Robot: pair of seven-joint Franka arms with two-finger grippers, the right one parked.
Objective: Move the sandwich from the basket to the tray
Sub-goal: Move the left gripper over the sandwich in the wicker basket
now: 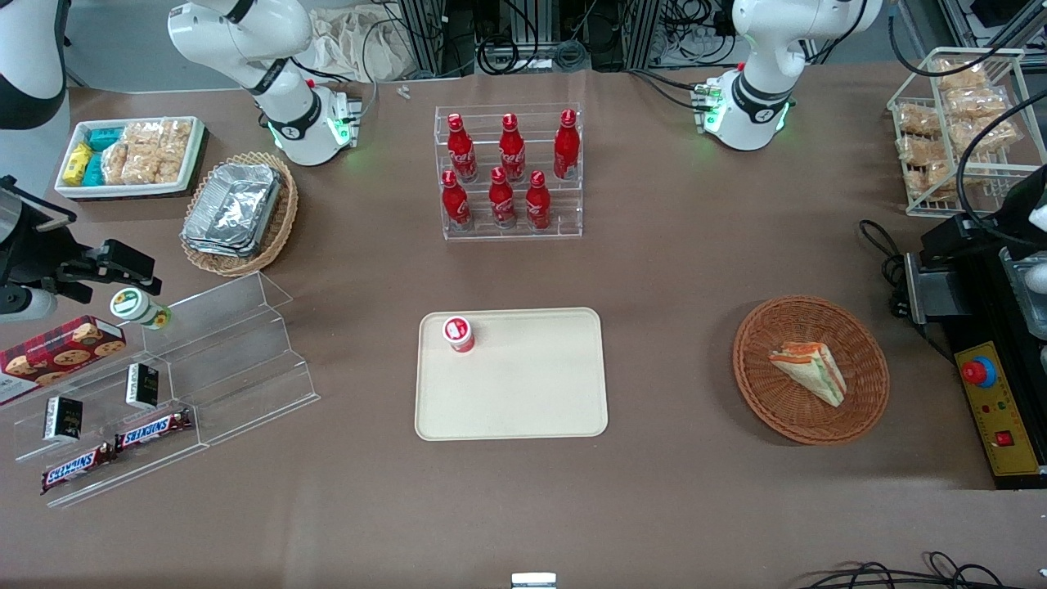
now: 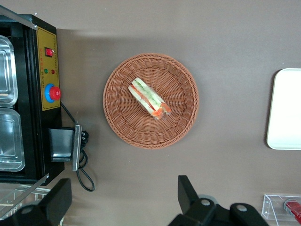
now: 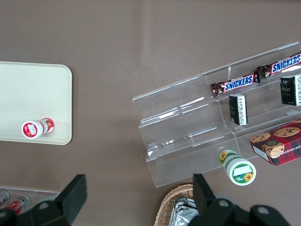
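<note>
In the basket (image 2: 151, 100) lies the sandwich (image 2: 150, 98); the gripper (image 2: 123, 195) hangs above, fingers (image 2: 187, 190) spread and empty. Next: go down, grab it.

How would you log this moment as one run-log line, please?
stage: pre-grasp | sandwich: in basket | tray: holds one small bottle | gripper: open, above table beside basket

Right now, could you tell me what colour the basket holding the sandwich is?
Reddish-brown woven wicker basket, clearest in the left wrist view.
</note>
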